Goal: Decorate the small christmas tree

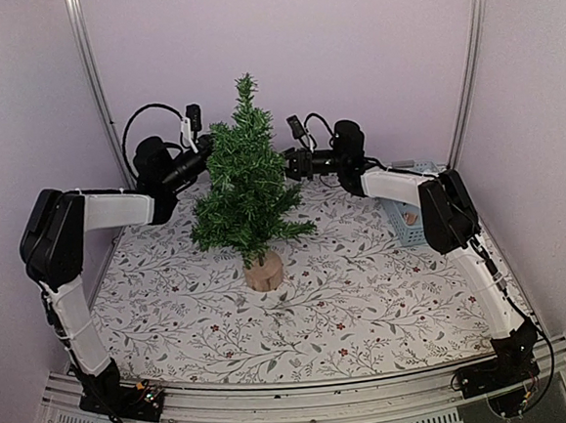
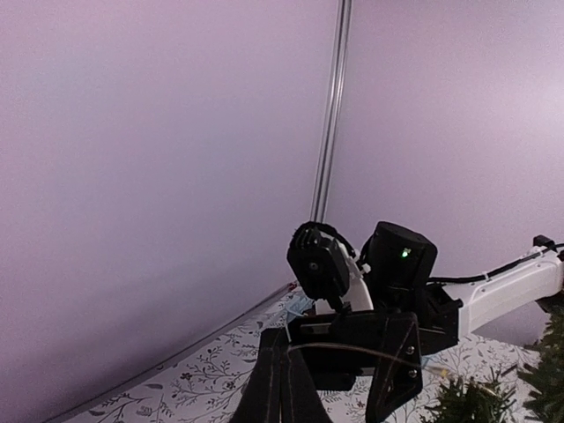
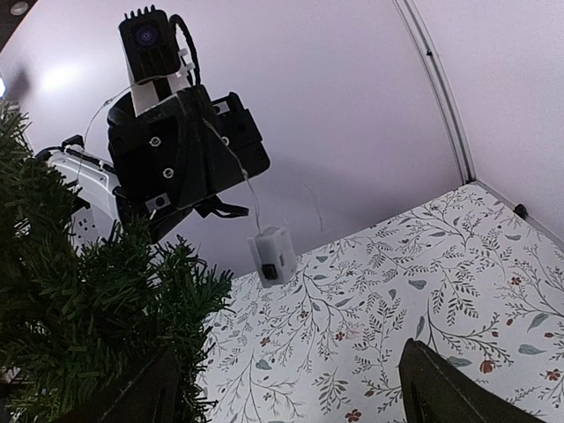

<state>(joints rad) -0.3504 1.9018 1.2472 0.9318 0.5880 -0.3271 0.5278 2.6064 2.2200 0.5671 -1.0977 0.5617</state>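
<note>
The small christmas tree [image 1: 247, 190] stands upright, dark green and bristly.

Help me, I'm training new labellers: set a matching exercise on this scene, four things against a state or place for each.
Things:
1. tree
2. left hand
3. right hand
4. white box

States:
A. open
B. hanging in the air
C. shut
D. standing on a wooden stump

Pairs: 1-D; 2-C; 3-A; 4-B
</note>
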